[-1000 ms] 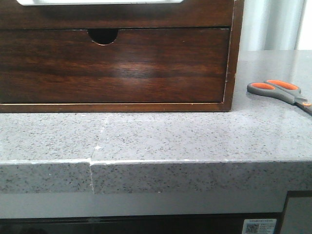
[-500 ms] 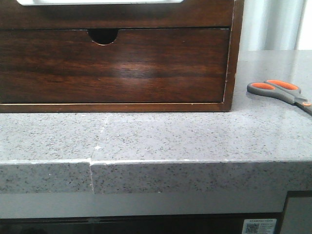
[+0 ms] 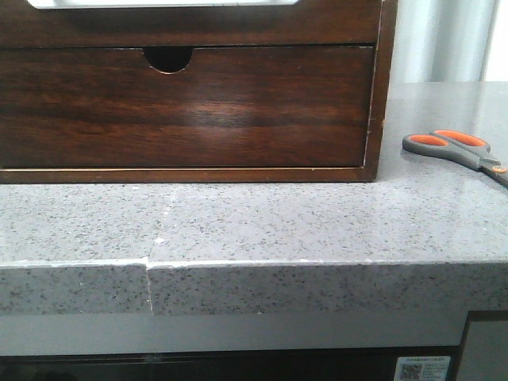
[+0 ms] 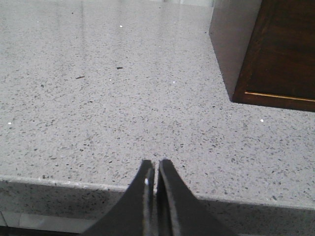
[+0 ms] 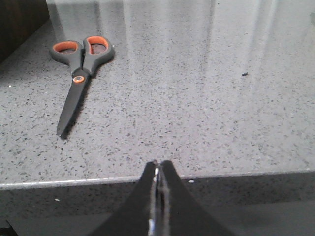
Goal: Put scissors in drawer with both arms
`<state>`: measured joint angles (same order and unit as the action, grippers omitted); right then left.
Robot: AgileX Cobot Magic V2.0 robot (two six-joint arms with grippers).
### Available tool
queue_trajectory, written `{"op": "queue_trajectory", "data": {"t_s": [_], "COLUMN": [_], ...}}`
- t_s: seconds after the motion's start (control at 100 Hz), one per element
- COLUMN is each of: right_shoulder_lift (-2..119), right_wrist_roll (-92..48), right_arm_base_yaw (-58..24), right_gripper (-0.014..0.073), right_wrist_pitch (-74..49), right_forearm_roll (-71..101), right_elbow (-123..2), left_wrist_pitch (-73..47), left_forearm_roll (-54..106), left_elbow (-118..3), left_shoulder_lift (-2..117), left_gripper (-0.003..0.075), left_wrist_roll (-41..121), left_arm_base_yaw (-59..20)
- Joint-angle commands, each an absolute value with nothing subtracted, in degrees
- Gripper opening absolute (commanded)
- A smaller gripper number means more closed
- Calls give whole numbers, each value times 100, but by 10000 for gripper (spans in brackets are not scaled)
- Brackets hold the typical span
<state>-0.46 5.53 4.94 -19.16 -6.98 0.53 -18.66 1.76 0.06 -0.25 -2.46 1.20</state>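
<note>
The scissors (image 3: 456, 148), grey handles lined orange, lie flat on the speckled grey counter to the right of the wooden cabinet. In the right wrist view the scissors (image 5: 78, 73) lie closed, blades pointing toward the counter's front edge. My right gripper (image 5: 157, 162) is shut and empty at that edge, well short of them. My left gripper (image 4: 156, 162) is shut and empty at the counter edge, left of the cabinet. The drawer (image 3: 190, 28) is the lower dark-brown front, its half-round notch (image 3: 163, 3) at the top edge; it looks closed. Neither gripper shows in the front view.
The cabinet's lower drawer (image 3: 182, 107) with a half-round notch (image 3: 167, 59) is closed. The cabinet's corner (image 4: 266, 54) stands on the counter (image 3: 262, 222) beyond the left gripper. A seam (image 3: 151, 266) splits the counter's front edge.
</note>
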Motion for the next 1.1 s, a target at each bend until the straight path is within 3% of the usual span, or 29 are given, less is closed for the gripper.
{"op": "queue_trajectory", "data": {"t_s": [0.0,0.43,0.81,1.09], "right_shoulder_lift": [-165,-165,-165,-165], "right_wrist_roll": [528,528,528,528], "right_arm_base_yaw": [535,535,535,535], "right_gripper": [-61,-61,-61,-61], "right_wrist_pitch": [-1841,-1563,-78,1125], "right_forearm_roll": [-792,-941,-931,-454], "right_elbow": [225,225,225,177], "left_wrist_pitch": [-1512,-740,-211,588], "left_forearm_roll": [208,-77,-435,304], "left_elbow": [119,119,119,-3], "left_shoulder_lift": [-200,-192,-192,-192], "left_gripper": [-22,-22,-22,-22], "left_wrist_roll": [-254,-244,-244,-255], "left_arm_base_yaw": [138,138,150,150]}}
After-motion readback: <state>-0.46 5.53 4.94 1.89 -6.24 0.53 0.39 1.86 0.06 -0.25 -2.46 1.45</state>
